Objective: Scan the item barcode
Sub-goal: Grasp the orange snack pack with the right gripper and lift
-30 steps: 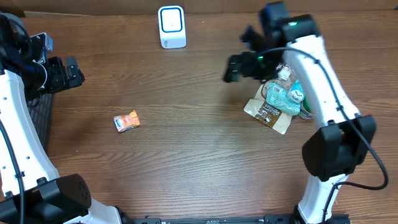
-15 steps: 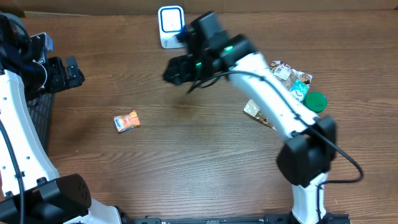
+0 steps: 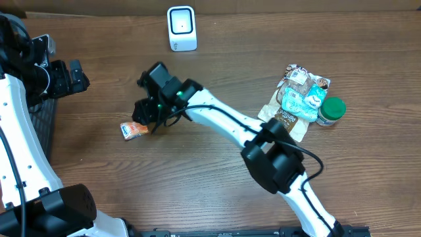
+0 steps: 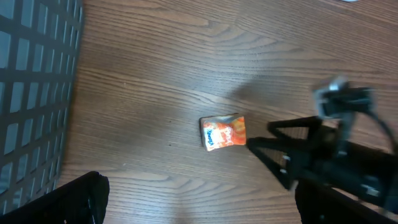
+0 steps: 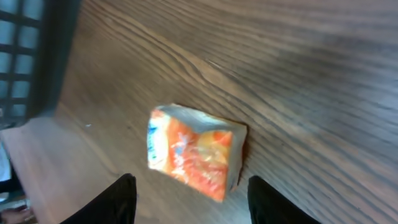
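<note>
My right claw (image 5: 193, 196) hangs low over the orange packet (image 5: 194, 157), fingers apart, one on each side, neither touching it. The packet lies flat on the table (image 3: 217, 178), left of centre. Its print is too blurred to read. My left claw (image 3: 80, 76) stands wide apart and holds nothing.

Wood table (image 3: 197, 187) with packet (image 3: 134, 129), scanner (image 3: 181, 27), snacks (image 3: 299, 99)

Soft, even light, faint shadows; the orange packet (image 5: 193, 158) is motion-blurred in the right wrist view.
</note>
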{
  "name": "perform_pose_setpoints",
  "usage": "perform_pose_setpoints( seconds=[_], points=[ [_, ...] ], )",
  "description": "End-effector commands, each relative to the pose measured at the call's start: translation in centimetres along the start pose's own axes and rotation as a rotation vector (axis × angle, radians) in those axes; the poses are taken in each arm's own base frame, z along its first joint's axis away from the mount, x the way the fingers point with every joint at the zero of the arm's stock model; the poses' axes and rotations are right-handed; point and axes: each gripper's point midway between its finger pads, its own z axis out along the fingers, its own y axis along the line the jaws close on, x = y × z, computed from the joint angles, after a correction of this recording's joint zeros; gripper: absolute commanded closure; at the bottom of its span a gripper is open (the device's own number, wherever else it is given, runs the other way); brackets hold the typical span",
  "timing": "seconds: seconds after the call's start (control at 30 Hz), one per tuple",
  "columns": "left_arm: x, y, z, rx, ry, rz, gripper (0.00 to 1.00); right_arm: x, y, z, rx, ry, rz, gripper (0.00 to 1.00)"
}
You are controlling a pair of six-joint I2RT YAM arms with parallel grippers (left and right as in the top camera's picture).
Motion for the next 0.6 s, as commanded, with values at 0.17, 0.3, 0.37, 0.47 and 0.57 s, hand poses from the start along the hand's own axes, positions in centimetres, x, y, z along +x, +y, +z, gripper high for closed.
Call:
perform_pose_setpoints(
  seconds=[0.17, 0.3, 0.37, 0.47, 0.57],
  points=[
    [-0.1, 0.0, 0.0, 0.002, -0.003, 0.018, 0.0, 0.8, -2.2, 3.1, 0.038, 0.018, 0.069, 0.51],
    [-0.1, 0.0, 0.0, 0.001, -0.003, 0.019, 0.0, 1.1, -1.7, 3.6, 0.027, 0.02, 0.057, 0.54],
    [-0.1, 0.0, 0.0, 0.001, -0.003, 0.019, 0.01, 1.2, -1.2, 3.8, 0.022, 0.018, 0.046, 0.57],
    [-0.1, 0.0, 0.0, 0.001, -0.003, 0.019, 0.0, 1.6, -0.6, 4.1, 0.03, 0.015, 0.032, 0.62],
    [-0.1, 0.0, 0.0, 0.001, -0.003, 0.019, 0.01, 2.1, -0.7, 4.8, 0.048, 0.02, 0.025, 0.66]
  ],
)
